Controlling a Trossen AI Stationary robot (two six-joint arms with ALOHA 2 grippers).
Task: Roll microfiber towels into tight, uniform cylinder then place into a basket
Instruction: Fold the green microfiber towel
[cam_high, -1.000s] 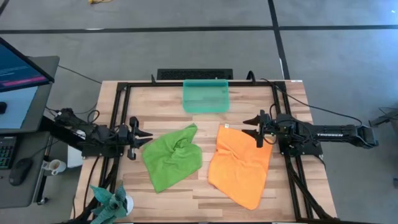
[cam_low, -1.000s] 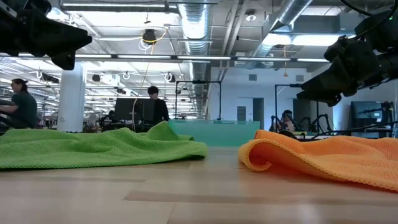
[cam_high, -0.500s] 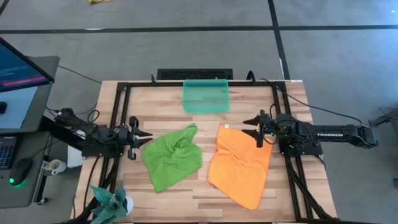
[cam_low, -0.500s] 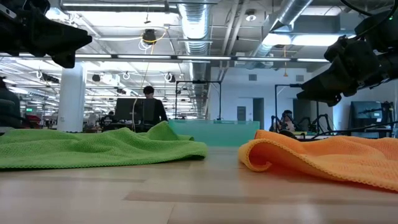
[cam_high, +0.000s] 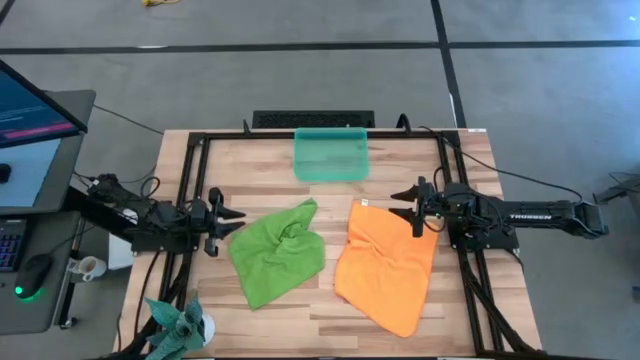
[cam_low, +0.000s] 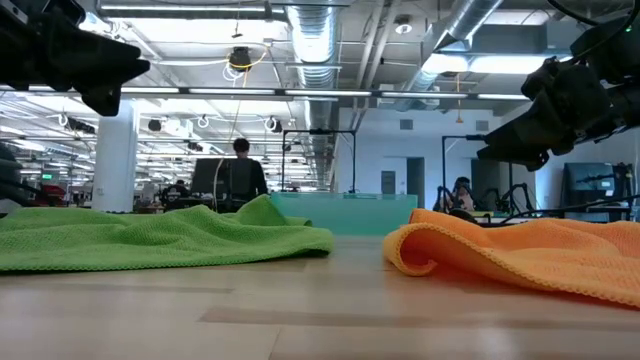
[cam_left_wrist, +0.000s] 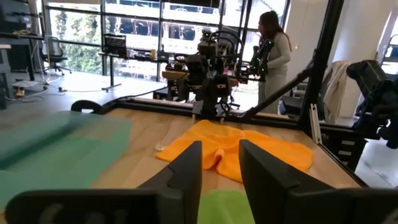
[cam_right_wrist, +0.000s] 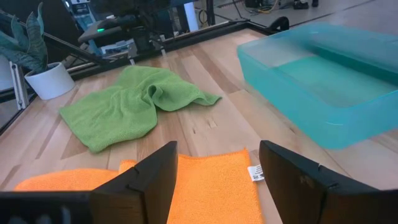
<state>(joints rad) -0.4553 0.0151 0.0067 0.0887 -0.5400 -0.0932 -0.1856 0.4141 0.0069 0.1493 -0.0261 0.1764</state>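
while both dark arms hung low over the pale wooden bench (cam_high: 300, 320), neither claw held anything. the left claw (cam_high: 232, 222) hovered at the bench's nine o'clock side, just beside the edge of the crumpled lime green microfiber towel (cam_high: 277, 250), its two fingers (cam_left_wrist: 186, 171) parted with a gap between them and nothing inside. the right claw (cam_high: 408, 203) sat at about three o'clock, above the far edge of the bright orange microfiber towel (cam_high: 388, 270), its fingers (cam_right_wrist: 152, 174) spread wide and released.

the green towel lay unrolled and rumpled at the centre-left of the bench, one corner peaked up toward twelve o'clock. the orange towel lay unrolled just to its three o'clock side, near it but apart, a white label (cam_right_wrist: 254, 172) showing at one edge. the small rectangular translucent teal plastic basket (cam_high: 331, 153) stood at twelve o'clock, beyond both towels and touching neither, with no towel in it.

a dark spiky plant in a white pot (cam_high: 178, 325) stood at about seven o'clock. people (cam_low: 240, 165) showed in the room beyond.
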